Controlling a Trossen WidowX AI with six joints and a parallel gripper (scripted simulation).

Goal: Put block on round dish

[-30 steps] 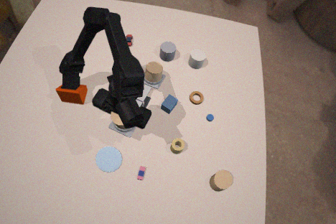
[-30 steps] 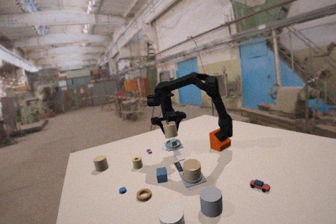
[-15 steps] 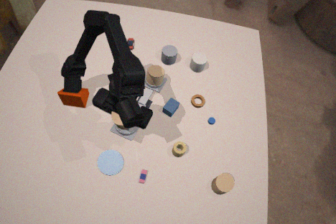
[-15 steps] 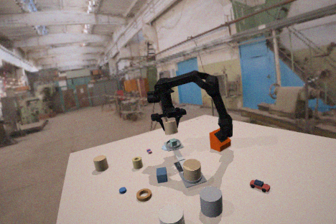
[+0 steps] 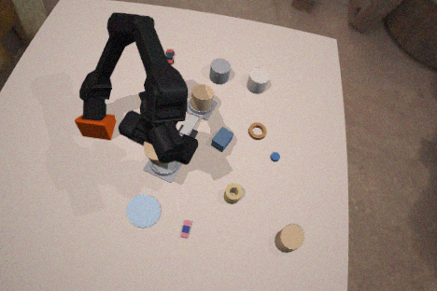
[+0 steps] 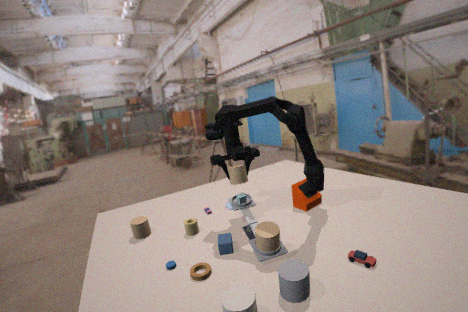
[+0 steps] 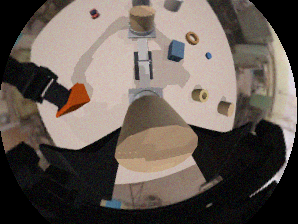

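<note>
My gripper (image 6: pixel 239 175) is shut on a tan cup (image 5: pixel 151 151) (image 6: pixel 238 174) (image 7: pixel 157 145) and holds it in the air above the far end of the balance (image 5: pixel 189 126) (image 6: pixel 250 219) (image 7: pixel 144 49). A small teal block (image 6: pixel 242 198) sits uncovered on that end's pan, below the cup. The other tan cup (image 5: pixel 203 98) (image 6: pixel 268 237) (image 7: pixel 142 19) stands upright on the opposite end. The round light-blue dish (image 5: pixel 144 211) lies flat beside the block's end in the top view, with nothing on it. The arm partly hides the held cup there.
Near the balance stand a blue box (image 5: pixel 222 139) (image 6: pixel 225 243), a yellow ring-shaped piece (image 5: pixel 233 191) and an orange ring (image 5: pixel 258 131). A pink toy car (image 5: pixel 186 228) lies beside the dish. Grey (image 5: pixel 220 71) and white (image 5: pixel 258 80) cylinders stand beyond the other cup.
</note>
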